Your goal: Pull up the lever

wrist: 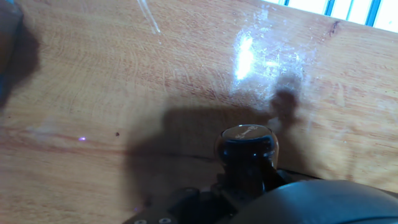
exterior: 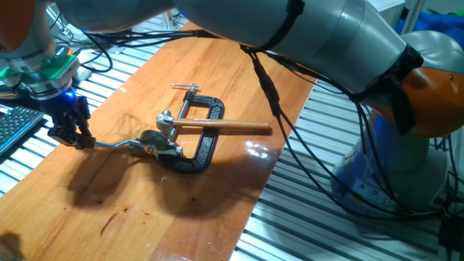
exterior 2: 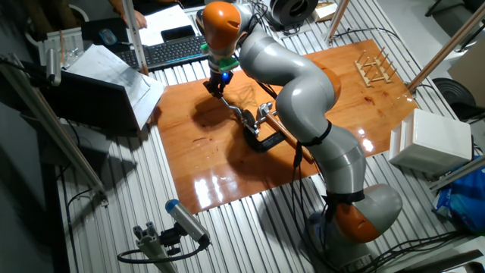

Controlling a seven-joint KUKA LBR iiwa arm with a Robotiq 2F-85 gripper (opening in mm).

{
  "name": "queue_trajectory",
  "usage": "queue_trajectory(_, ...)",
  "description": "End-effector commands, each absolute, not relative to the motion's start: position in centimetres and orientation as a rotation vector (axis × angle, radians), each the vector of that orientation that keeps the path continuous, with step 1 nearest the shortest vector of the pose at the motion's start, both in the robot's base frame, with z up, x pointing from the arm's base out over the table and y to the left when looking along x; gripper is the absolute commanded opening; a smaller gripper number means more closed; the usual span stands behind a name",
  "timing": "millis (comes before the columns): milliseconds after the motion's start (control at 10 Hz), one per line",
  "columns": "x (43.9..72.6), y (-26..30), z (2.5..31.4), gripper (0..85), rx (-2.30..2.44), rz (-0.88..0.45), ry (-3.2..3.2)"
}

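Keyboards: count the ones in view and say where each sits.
2. A black keyboard lies beyond the wooden board's far edge in the other fixed view; another keyboard shows at the left edge of one fixed view. They could be one and the same.

Looks like a robotics lab. Shows a grey and orange arm (exterior 2: 303,98) bolted over a slatted aluminium worktop (exterior 2: 227,227), topped by a varnished wooden board (exterior 2: 227,159). Has a keyboard (exterior 2: 163,51), loose papers (exterior 2: 114,83) and trailing black cables (exterior: 312,167) around the edges. Includes a black C-clamp (exterior: 206,141) lying on the board and a white box (exterior 2: 432,144) off to one side.
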State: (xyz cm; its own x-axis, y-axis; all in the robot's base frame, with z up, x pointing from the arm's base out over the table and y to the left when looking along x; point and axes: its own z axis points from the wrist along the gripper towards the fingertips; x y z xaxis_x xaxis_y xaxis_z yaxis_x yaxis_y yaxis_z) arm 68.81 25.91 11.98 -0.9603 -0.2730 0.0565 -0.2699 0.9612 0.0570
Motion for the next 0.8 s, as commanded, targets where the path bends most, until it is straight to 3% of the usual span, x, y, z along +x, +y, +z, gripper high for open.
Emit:
queue_trajectory(0, 68.80, 25.91, 11.98, 0.0, 0.422, -0.072, -3.052)
queue_trajectory(700, 68.80, 25.91, 11.98, 0.0, 0.417, -0.075, -3.051)
